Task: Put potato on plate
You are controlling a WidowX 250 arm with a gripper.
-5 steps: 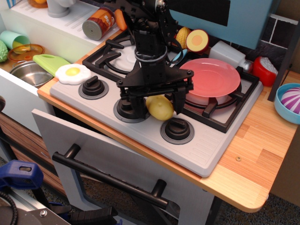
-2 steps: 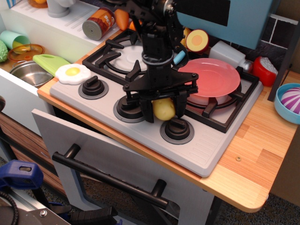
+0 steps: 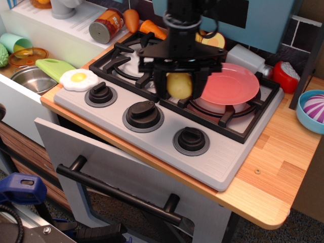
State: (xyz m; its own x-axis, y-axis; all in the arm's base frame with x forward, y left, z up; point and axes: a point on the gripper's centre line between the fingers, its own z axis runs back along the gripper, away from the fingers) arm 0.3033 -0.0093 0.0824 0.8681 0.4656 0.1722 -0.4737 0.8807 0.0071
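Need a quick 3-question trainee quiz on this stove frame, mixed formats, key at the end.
1. True or false: the potato is lying on the plate.
2. What is the gripper doing? A) hanging open over the fried egg B) shut on the potato, lifted above the stove C) pressing a knob
3. Fill in: seen from this camera, the plate lies to the ___ of the held potato.

Key: 1 false, the potato is between the fingers, above the grate and short of the plate. 2 B. 3 right.
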